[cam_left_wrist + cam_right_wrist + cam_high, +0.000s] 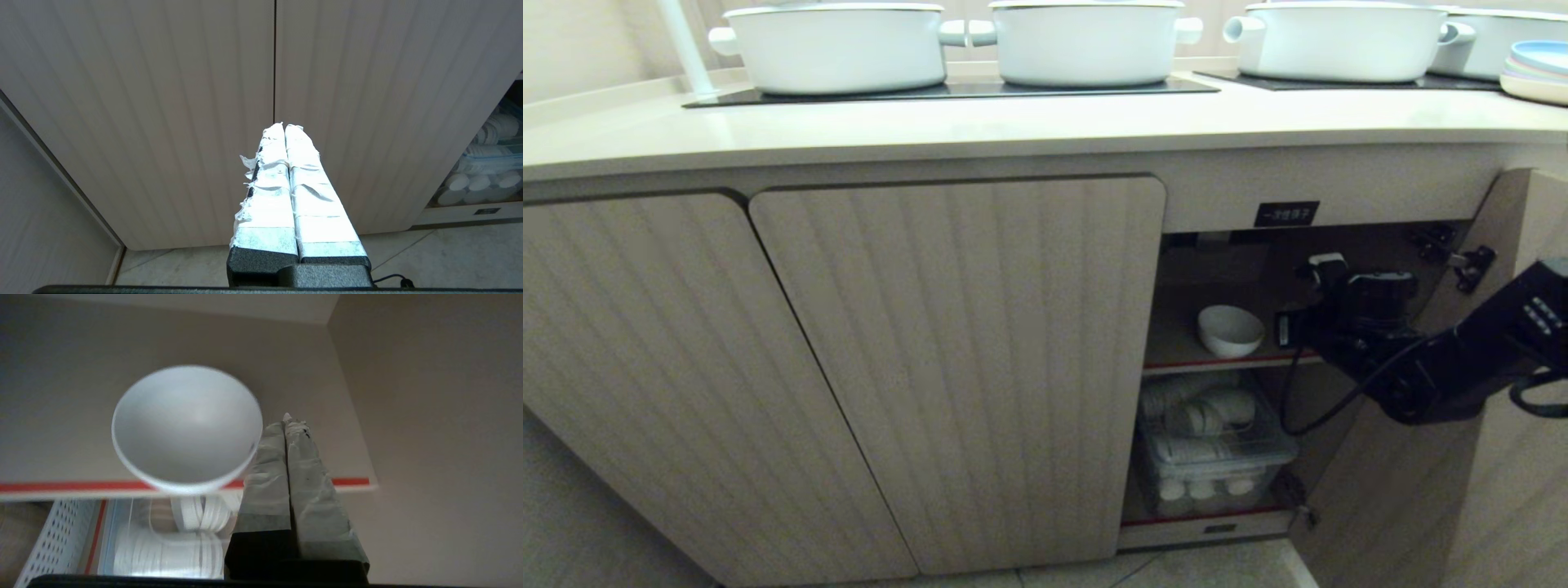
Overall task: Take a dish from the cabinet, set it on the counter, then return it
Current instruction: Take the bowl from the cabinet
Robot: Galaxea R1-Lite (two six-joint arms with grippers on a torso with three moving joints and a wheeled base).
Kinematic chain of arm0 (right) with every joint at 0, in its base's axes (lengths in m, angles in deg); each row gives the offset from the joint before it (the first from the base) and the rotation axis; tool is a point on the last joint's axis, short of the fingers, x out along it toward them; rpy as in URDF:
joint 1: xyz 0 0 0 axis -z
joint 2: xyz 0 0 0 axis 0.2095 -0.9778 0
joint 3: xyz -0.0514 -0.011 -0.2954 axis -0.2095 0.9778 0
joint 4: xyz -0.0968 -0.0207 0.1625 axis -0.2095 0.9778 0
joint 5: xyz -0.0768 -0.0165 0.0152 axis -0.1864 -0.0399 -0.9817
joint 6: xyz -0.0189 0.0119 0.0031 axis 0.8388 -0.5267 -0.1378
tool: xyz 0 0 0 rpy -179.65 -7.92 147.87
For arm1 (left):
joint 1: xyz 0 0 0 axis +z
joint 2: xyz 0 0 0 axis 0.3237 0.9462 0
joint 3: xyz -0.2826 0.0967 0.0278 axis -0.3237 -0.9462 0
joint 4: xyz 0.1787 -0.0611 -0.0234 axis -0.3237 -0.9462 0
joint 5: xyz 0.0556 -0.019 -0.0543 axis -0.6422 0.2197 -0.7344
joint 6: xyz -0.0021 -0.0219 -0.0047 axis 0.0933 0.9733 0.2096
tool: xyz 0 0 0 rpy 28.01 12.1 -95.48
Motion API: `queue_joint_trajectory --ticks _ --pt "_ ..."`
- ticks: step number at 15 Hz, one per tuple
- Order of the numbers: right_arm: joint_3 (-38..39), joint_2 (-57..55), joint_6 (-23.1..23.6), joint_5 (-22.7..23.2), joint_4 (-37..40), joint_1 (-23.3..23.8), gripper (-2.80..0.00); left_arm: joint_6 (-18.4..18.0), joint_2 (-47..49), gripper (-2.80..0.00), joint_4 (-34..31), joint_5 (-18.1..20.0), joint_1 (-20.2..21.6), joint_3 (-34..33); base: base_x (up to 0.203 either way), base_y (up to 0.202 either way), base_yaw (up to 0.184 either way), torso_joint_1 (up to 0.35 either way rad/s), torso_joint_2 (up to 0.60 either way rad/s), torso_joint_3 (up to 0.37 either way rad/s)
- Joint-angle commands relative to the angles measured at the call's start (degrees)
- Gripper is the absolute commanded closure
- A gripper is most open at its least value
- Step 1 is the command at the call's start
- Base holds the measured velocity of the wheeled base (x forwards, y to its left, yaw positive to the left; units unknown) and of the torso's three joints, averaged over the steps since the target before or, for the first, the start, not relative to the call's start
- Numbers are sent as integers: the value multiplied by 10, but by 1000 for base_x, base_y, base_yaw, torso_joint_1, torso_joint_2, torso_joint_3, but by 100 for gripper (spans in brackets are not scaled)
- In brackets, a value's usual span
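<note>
1. Dish (1230,330): a small white glossy bowl, seen upright on the upper, red-edged shelf (1176,363) inside the open compartment of the cabinet (956,359). It is placed towards the shelf's front edge, which it overhangs slightly in the right wrist view.

2. Right gripper (288,421): located inside the same compartment, just beside the dish on the side nearer the open door. The taped fingers (304,473) are pressed together with nothing between them. The tips are seen next to the bowl's rim; whether they touch it cannot be told. The dish is not gripped.

3. Right arm (1445,359): extended in from the right of the head view, past the open door (1515,457), with the wrist held at shelf height and the fingers directed into the cabinet roughly level.

4. Left gripper (285,130): held low before the closed fluted doors, its taped fingers pressed together, empty. It is not seen in the head view.

5. Lower shelf: occupied by a clear bin (1217,457) of stacked white ware, directly beneath the dish.

6. Counter (1013,122): set above the cabinet, bearing large white pots (837,45) on black cooktop panels (947,91), with pastel plates (1539,69) at the far right. A small black label (1286,214) is fixed above the open compartment.
</note>
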Motion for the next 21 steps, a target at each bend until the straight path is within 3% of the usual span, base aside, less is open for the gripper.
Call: queue_joint_trajectory --ticks 1,17,18,21 --pt "-16 -15 1 0 -3 1 0 0 0 0 0 0 0 0 0 0 0 0 0 0" --pt "-81 -64 1 -11 0 5 0 0 0 0 0 0 0 0 0 0 0 0 0 0" --pt "-80 -65 0 -11 2 5 -280 0 0 0 0 0 0 0 0 0 0 0 0 0" --pt "-80 -66 1 -14 -3 5 -280 0 0 0 0 0 0 0 0 0 0 0 0 0"
